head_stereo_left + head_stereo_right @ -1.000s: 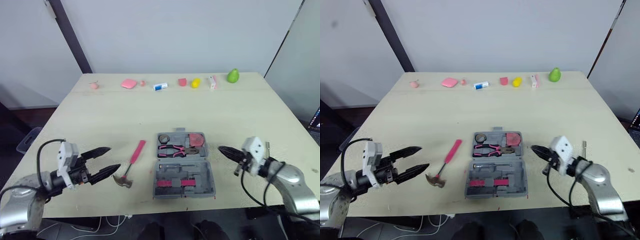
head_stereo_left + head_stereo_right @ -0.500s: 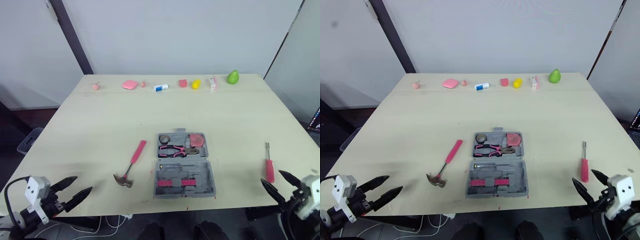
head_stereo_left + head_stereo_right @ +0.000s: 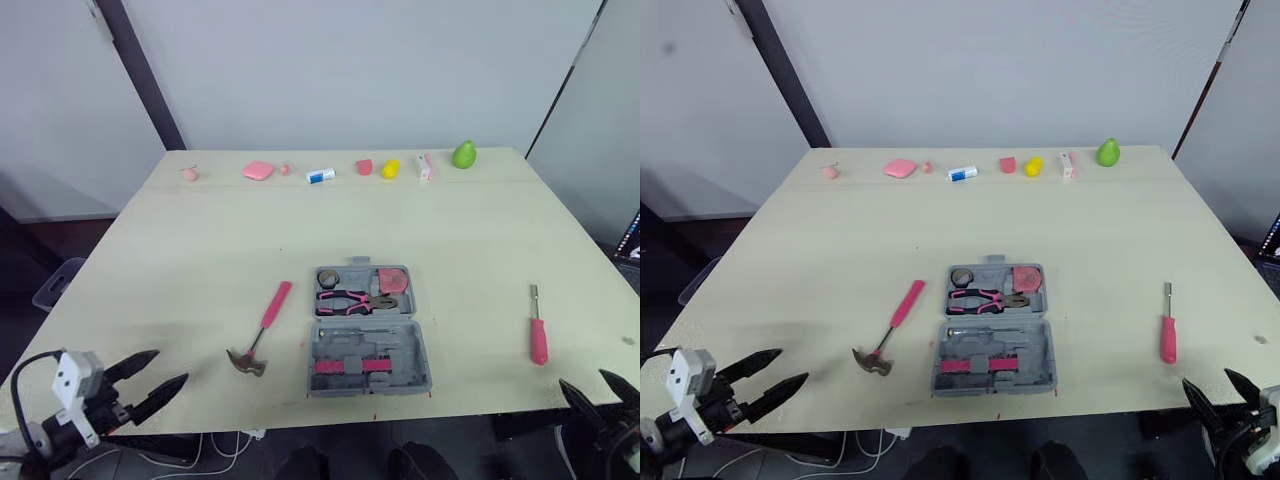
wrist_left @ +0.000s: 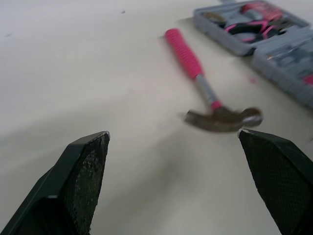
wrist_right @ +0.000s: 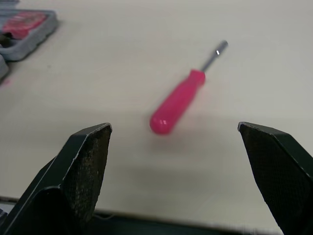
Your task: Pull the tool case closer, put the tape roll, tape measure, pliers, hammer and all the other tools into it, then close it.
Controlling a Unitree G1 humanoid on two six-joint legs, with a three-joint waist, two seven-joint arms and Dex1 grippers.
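The grey tool case (image 3: 368, 358) lies open near the table's front middle. Its far half holds the tape roll (image 3: 329, 277), pink-handled pliers (image 3: 352, 298) and a pink tape measure (image 3: 393, 279). A hammer (image 3: 262, 328) with a pink handle lies just left of the case. A pink screwdriver (image 3: 538, 330) lies well to the case's right. My left gripper (image 3: 170, 366) hangs open over the front left corner, pointing at the hammer (image 4: 205, 95). My right gripper (image 3: 1207, 378) is open beyond the front right edge, facing the screwdriver (image 5: 178, 105). Neither holds anything.
A row of small items lines the table's far edge: pink pieces (image 3: 258, 169), a white tube (image 3: 320, 175), a yellow piece (image 3: 391, 167) and a green pear (image 3: 464, 153). Bare tabletop (image 3: 200, 260) lies between that row and the case.
Both arms have drawn back toward the table's front corners. The right gripper went from shut to open. The tools and case have not moved.
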